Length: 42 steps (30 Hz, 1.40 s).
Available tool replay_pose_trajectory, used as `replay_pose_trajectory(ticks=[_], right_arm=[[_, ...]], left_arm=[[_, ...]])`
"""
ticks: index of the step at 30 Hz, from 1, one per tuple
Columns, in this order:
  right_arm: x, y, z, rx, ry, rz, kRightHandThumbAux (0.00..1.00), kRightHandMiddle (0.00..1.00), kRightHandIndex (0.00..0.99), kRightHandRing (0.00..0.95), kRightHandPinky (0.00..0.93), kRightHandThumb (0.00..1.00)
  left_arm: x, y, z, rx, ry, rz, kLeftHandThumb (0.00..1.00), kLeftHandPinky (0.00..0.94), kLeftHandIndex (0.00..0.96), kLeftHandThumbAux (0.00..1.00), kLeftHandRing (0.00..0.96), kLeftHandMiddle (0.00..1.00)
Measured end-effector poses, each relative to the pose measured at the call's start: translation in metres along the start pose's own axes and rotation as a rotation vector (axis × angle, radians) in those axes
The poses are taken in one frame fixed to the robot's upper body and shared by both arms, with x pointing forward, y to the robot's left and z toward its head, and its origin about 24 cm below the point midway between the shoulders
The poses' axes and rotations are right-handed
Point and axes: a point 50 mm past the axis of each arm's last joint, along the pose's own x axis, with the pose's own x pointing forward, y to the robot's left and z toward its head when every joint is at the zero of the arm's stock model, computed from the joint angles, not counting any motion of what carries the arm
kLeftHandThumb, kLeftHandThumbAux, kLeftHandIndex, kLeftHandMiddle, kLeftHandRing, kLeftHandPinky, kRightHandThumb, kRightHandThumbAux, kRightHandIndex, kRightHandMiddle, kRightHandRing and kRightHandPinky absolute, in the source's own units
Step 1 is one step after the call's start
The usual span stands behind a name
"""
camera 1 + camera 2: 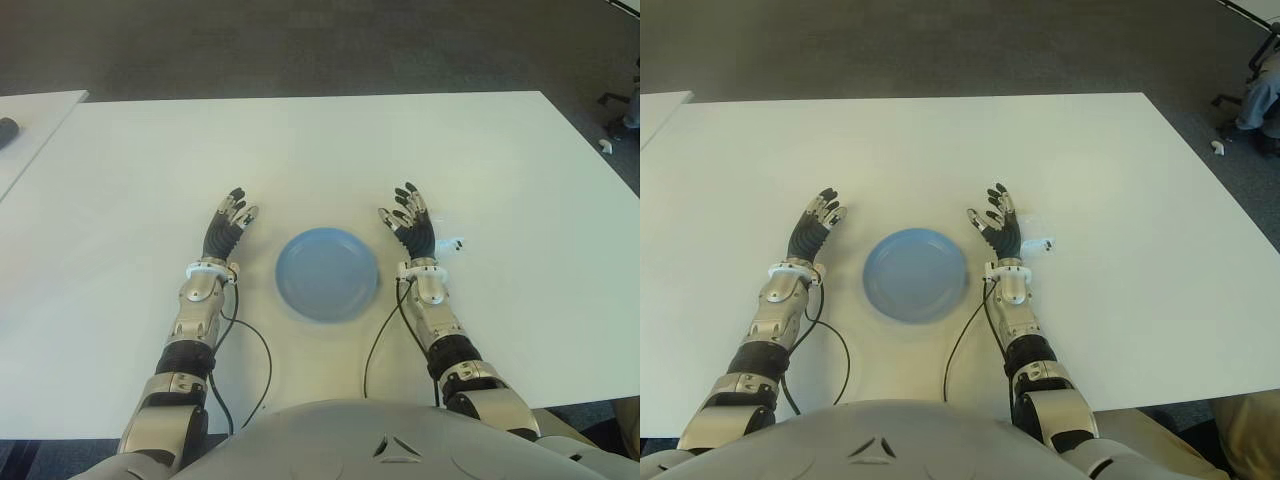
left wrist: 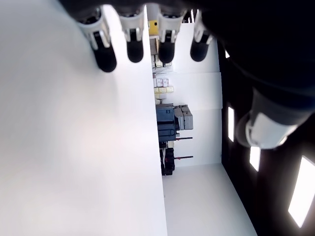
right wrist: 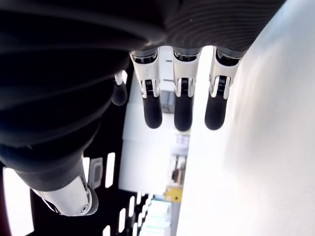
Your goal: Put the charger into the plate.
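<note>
Charger (image 1: 1038, 244), small and white, lies on the white tabletop (image 1: 1120, 180) just beside the right robot hand (image 1: 997, 228), on its outer side. Both robot hands are spread and empty. Left robot hand (image 1: 812, 232) shows left of the empty blue plate (image 1: 915, 274), which sits between them, unobstructed.

A white table (image 1: 300, 140) is filling most of the view, dark grey carpet (image 1: 300, 45) lying beyond its far edge, and a second white table (image 1: 30, 125) is standing off its left corner
</note>
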Motion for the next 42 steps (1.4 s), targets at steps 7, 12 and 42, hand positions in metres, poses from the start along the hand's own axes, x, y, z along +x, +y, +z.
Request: replay_pose_trajectory(ticks=[7,12,42], right_arm=[[0.005,-0.004,-0.001,0.085,0.013,0.045,0.612,0.001,0.0,0.002,0.002,0.09],[0.006,-0.004,-0.001,0.1,0.016,0.078,0.577,0.0,0.0,0.0,0.0,0.076],[-0.033,-0.027,0.021,-0.061,-0.078,0.159,0.548,0.025,0.009,0.05,0.129,0.21]], left_arm=[[0.0,0.0,0.0,-0.001,0.001,0.0,0.027,0.086,0.0,0.569,0.059,0.049],[0.001,0.0,0.0,-0.001,0.003,0.0,0.031,0.087,0.0,0.573,0.058,0.048],[0.002,-0.003,0.001,-0.005,-0.009,-0.004,0.039,0.088,0.0,0.556,0.057,0.048]])
